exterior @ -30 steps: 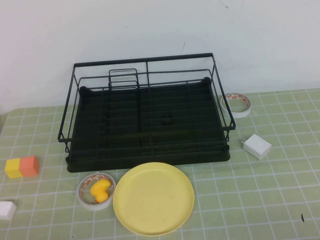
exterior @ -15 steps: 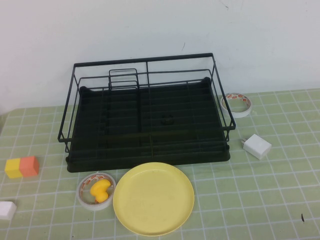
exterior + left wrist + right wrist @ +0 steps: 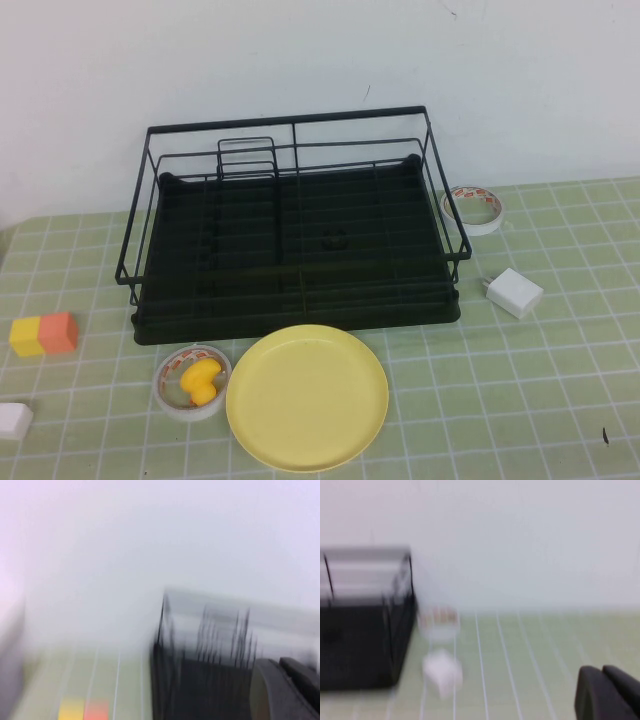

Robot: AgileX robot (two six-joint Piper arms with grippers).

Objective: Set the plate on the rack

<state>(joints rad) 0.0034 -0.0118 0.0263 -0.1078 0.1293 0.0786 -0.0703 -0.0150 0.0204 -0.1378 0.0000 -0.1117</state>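
The pale-yellow plate (image 3: 307,396) lies flat on the green checked cloth, just in front of the black wire rack (image 3: 295,128), whose tray holds nothing. The rack also shows in the left wrist view (image 3: 200,680) and in the right wrist view (image 3: 365,625). Neither arm shows in the high view. A part of my left gripper (image 3: 285,690) shows at the edge of the left wrist view, in front of the rack. A part of my right gripper (image 3: 607,695) shows over the cloth, off the rack's right side. The plate is out of both wrist views.
A white tape ring with a yellow piece inside (image 3: 193,381) touches the plate's left side. A yellow-and-orange block (image 3: 44,334) and a white block (image 3: 14,420) lie at the left. Another tape ring (image 3: 473,208) and a white charger (image 3: 513,292) lie right of the rack.
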